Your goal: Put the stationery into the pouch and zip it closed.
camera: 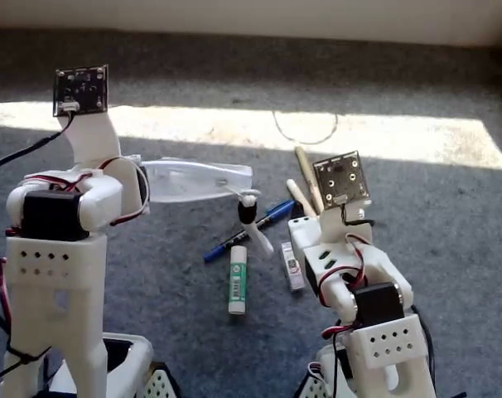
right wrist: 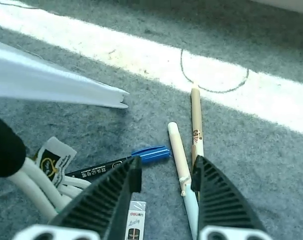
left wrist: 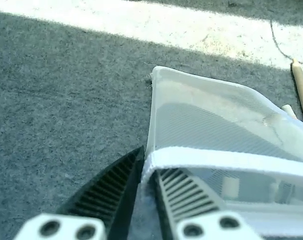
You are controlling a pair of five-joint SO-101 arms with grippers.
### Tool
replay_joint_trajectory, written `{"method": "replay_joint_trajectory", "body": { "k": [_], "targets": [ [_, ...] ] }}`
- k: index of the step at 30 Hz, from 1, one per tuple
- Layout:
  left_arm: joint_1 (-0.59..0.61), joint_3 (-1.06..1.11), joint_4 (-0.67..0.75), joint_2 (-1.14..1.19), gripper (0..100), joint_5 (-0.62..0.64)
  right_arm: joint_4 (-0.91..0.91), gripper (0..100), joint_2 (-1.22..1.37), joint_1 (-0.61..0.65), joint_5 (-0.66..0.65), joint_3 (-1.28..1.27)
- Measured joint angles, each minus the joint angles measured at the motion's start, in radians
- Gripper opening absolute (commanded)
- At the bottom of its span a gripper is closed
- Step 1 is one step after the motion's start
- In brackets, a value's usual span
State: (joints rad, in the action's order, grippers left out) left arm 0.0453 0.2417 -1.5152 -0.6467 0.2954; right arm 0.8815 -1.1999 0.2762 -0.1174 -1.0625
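Note:
In the left wrist view my left gripper is shut on the zipper edge of the white mesh pouch. From above, the pouch is lifted off the carpet beside that gripper. My right gripper is open just above a cream pen, with a tan pencil alongside. A blue-capped marker lies near it. On the carpet lie the marker, a glue stick, a small white eraser-like piece and the two pens.
A coiled white cable with a black band lies under the pouch's free end, between the two arms. A thin wire loop rests in the sunlit strip. Grey carpet stretches open to the right and far side.

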Motion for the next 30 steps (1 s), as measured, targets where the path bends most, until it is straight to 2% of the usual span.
{"method": "replay_joint_trajectory", "body": {
  "k": [7, 14, 20, 30],
  "targets": [
    [-0.002, 0.006, 0.0, 0.0, 1, 0.031, 0.091, 16.3, 0.057, 0.0, 0.0, 0.057],
    [0.075, 0.006, 0.0, 0.0, 1, 0.032, 0.193, 16.3, 0.39, 0.0, 0.0, 0.341],
    [0.086, 0.04, 0.003, -0.002, 1, 0.032, 0.229, 16.3, 0.69, 0.0, 0.0, 0.591],
    [0.091, 0.055, 0.003, -0.002, 1, 0.032, 0.229, 16.3, 0.996, -0.064, -0.055, 0.773]
  ]
}}
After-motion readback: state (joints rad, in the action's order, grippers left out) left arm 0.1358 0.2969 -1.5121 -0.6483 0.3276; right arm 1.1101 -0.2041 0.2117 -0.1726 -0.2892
